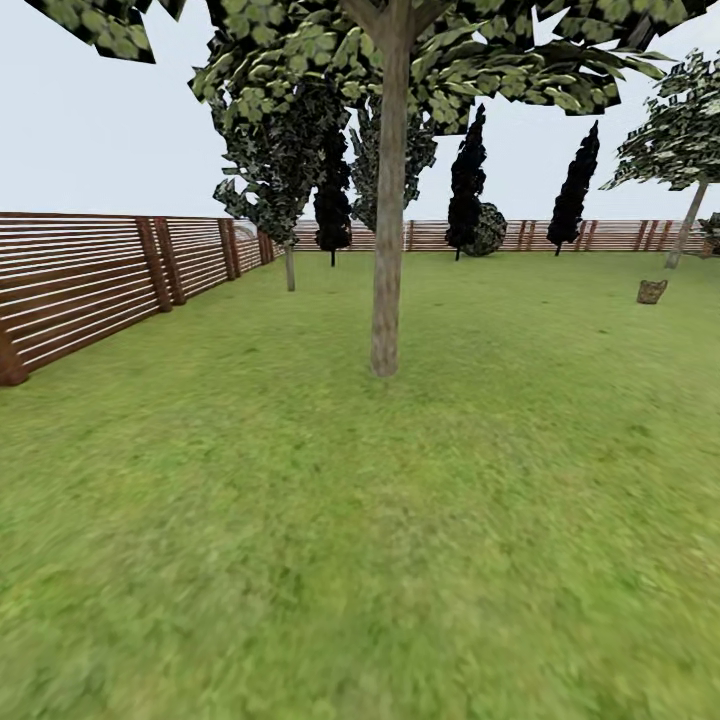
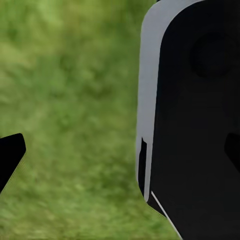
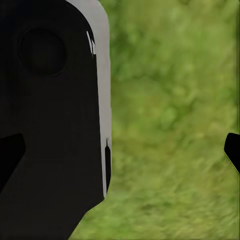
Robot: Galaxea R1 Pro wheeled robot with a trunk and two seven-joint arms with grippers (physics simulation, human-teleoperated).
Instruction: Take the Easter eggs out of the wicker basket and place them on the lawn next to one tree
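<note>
A tall tree (image 1: 386, 250) with a straight grey-brown trunk stands on the lawn (image 1: 360, 540) straight ahead in the head view. Far off at the right, a small brown object (image 1: 651, 291) sits on the grass; it looks like the wicker basket, too small to be sure. The Easter eggs are out of view. In the left wrist view my left gripper (image 2: 120, 155) is open over grass, its dark fingertips (image 2: 11, 156) wide apart with nothing between. My right gripper (image 3: 120, 155) is open too, with fingertips (image 3: 233, 150) at the frame edges above grass.
A brown slatted fence (image 1: 80, 280) runs along the left and across the back. Several dark trees (image 1: 466, 180) and leafy trees (image 1: 685, 150) stand near the far fence. A black, grey-edged robot part (image 2: 200, 115) sits beside each gripper, also the robot part (image 3: 50, 115).
</note>
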